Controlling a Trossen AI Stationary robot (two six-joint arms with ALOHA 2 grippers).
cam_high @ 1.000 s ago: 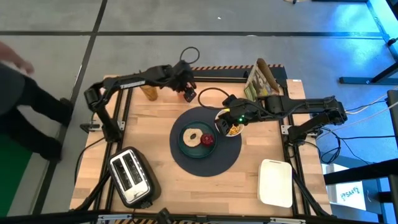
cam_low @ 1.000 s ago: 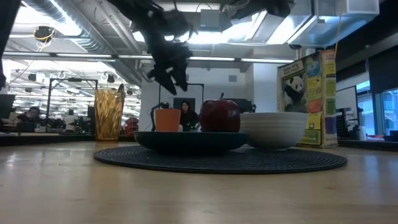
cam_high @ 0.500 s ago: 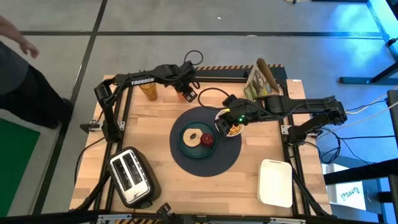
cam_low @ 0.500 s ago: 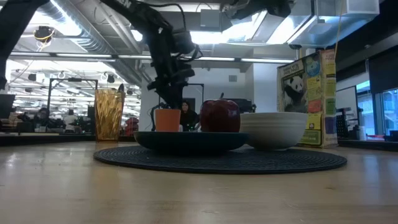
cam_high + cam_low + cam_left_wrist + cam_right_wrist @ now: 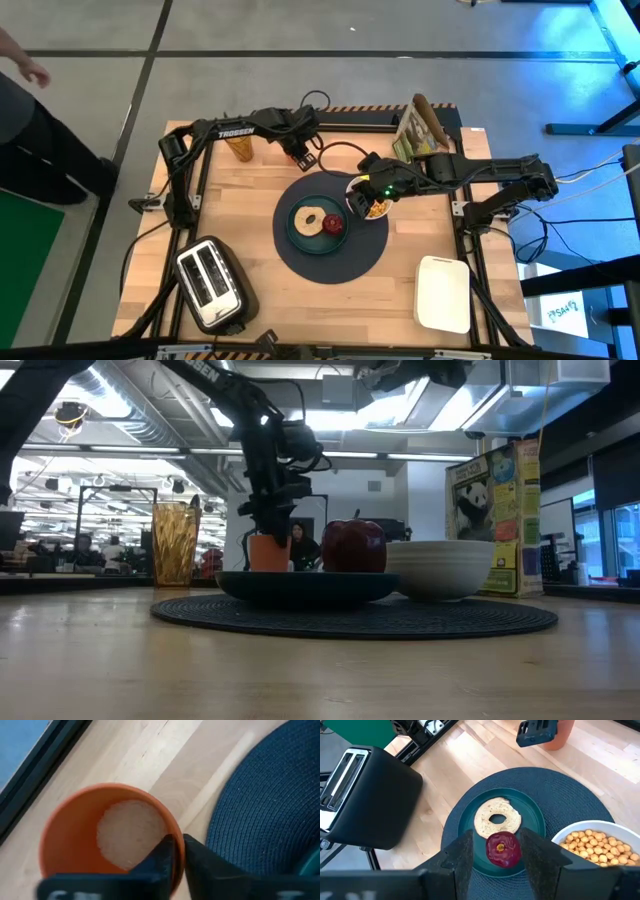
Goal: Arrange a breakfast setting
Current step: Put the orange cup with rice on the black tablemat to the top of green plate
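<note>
A small orange cup (image 5: 107,837) stands on the wood just off the far left edge of the round dark-blue mat (image 5: 330,262), with my left gripper (image 5: 270,528) shut on its rim. On the mat, a teal plate (image 5: 300,238) carries a bagel (image 5: 497,817) and a red fruit (image 5: 503,849). A white bowl (image 5: 440,568) of cereal sits at the plate's right. My right gripper (image 5: 500,865) hovers open above plate and bowl, touching nothing. The tall amber glass (image 5: 238,148) stands at the far left. My left gripper pinches the cup's rim (image 5: 178,840) on the side toward the mat, one finger (image 5: 162,857) inside the cup and the other (image 5: 202,867) outside. The fingers come from above, pointing steeply down. The cup stands upright with its base on the table.
A silver-and-black toaster (image 5: 210,285) stands at the near left and a white tray (image 5: 442,293) at the near right. A panda cereal box (image 5: 495,520) stands at the far right. A person (image 5: 25,110) is beyond the table's left edge.
My left gripper has come down onto the orange cup, tipping more steeply downward, and its fingers have shut on the rim. The cup has stayed where it was.
</note>
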